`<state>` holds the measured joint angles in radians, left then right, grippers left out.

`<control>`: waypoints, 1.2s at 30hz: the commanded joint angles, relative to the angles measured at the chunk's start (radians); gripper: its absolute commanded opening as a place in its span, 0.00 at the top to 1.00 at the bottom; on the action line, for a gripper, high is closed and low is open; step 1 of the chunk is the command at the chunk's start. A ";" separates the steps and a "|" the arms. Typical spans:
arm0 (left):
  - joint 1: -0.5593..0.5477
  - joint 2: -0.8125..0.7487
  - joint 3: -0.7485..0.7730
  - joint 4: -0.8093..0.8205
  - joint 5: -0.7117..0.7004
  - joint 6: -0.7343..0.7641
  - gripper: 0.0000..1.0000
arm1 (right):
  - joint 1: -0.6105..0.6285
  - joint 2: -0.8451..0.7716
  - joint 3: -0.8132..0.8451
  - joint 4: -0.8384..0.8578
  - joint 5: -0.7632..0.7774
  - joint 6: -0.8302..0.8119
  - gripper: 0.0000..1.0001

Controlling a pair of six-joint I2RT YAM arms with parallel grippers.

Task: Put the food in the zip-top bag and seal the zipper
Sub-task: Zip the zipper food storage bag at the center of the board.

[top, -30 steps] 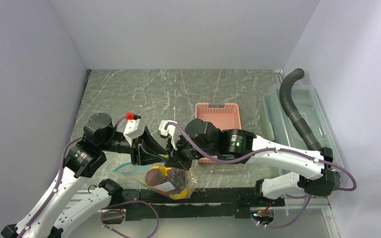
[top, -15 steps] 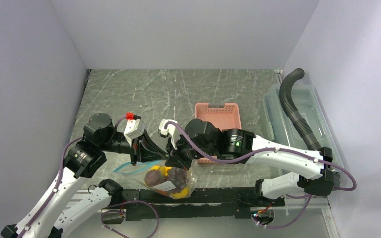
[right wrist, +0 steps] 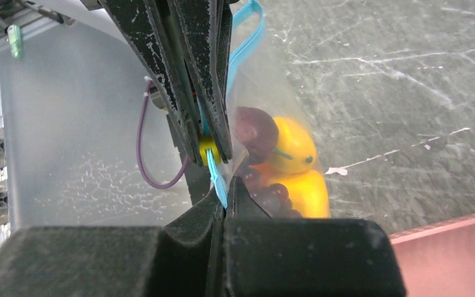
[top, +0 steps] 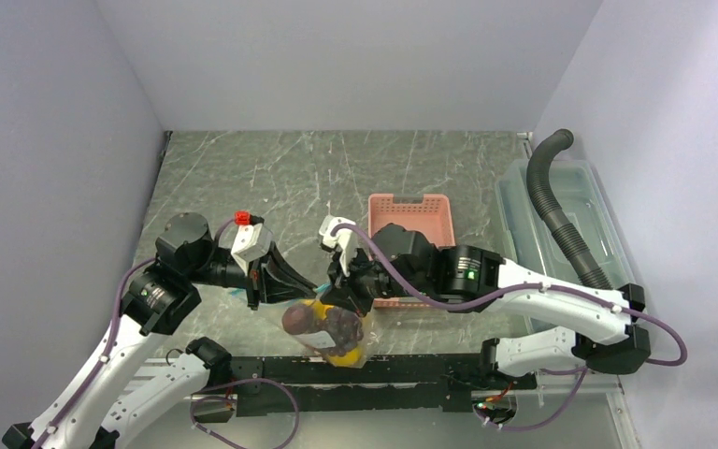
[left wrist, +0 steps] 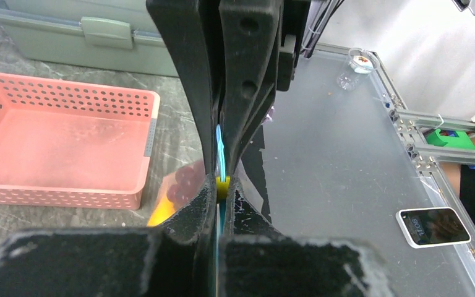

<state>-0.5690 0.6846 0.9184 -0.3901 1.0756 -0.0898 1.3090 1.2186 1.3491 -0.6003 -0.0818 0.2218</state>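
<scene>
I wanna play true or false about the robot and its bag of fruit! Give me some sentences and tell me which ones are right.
1. The pink basket has fruit in it. False: it is empty; the food sits inside the zip-top bag.
2. The left fingers and the right fingers both pinch the zipper. True.
3. The zip-top bag holds yellow pieces and dark grapes. True.
4. The right fingers are wide open. False: they are shut on the zipper.
</scene>
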 commanded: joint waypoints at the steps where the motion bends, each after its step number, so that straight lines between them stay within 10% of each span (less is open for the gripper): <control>1: -0.003 0.000 -0.004 -0.023 0.036 0.005 1.00 | -0.008 -0.092 0.017 0.108 0.097 0.020 1.00; 36: -0.002 0.013 -0.003 -0.030 0.021 0.007 1.00 | -0.019 -0.353 -0.079 0.183 0.532 0.090 1.00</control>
<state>-0.5690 0.6983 0.9184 -0.3794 1.0714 -0.0895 1.3033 0.9249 1.2491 -0.5507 0.2657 0.2924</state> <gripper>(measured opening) 0.031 0.010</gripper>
